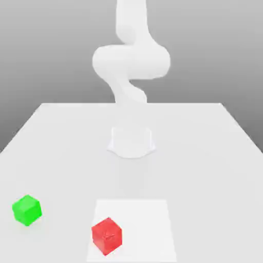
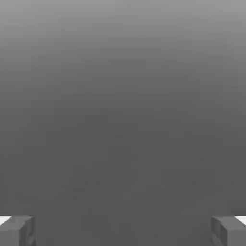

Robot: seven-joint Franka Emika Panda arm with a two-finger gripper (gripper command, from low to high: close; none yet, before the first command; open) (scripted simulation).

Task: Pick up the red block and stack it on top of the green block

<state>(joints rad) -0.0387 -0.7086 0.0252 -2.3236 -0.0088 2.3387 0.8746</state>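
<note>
Red block (image 1: 107, 236) sits nearest to us in the exterior view, on a paler square patch (image 1: 149, 226) of the white table (image 1: 205, 154). We see the green block (image 1: 26, 209) well apart from it, toward the exterior view's left and a little farther back. Beyond both stands the arm's base (image 1: 131, 141). In the hand view our gripper (image 2: 123, 230) holds nothing, its fingers (image 2: 17, 230) spread wide

A white table (image 1: 215, 154) carries the arm's round base (image 1: 131, 142) at centre. A green block (image 1: 26, 209) sits at eight o'clock; a red block (image 1: 107, 236) at six, on a paler square patch (image 1: 149, 226).
</note>
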